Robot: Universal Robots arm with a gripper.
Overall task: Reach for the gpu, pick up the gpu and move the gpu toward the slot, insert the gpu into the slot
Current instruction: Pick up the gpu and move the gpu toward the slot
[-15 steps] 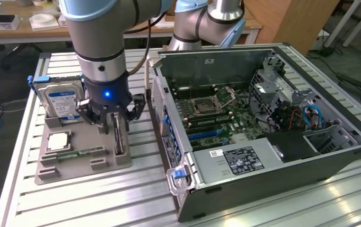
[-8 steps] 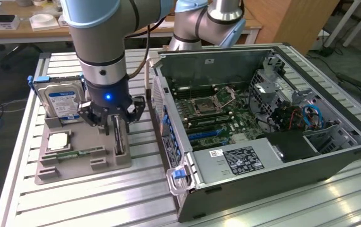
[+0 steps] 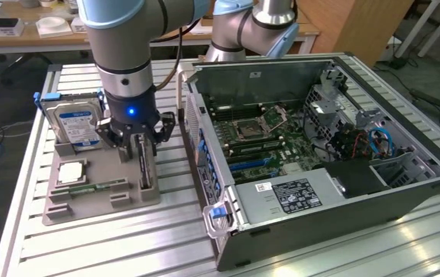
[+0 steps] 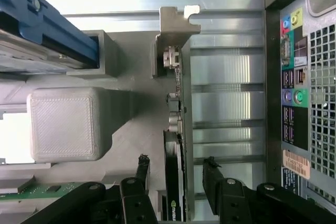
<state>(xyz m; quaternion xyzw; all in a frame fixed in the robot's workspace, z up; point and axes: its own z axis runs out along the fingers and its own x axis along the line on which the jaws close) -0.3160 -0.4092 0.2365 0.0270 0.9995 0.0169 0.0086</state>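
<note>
Gpu (image 4: 174,195) upright in tray (image 3: 89,206), released end effector (image 4: 176,160) straddling; hard drive (image 3: 77,124), case (image 3: 320,226) alongside.

one worktop (image 3: 89,248) is carrying one grey holder (image 3: 89,210) and one open computer case (image 3: 343,190). in the holder are sitting four parts, one of each kind: one gpu (image 3: 143,164), one hard drive (image 3: 77,124), one processor (image 3: 71,172) and one green memory stick (image 3: 100,186). two black fingers (image 4: 211,171) are showing beside the gpu. inside the case one square socket (image 3: 249,130) is showing.
</note>
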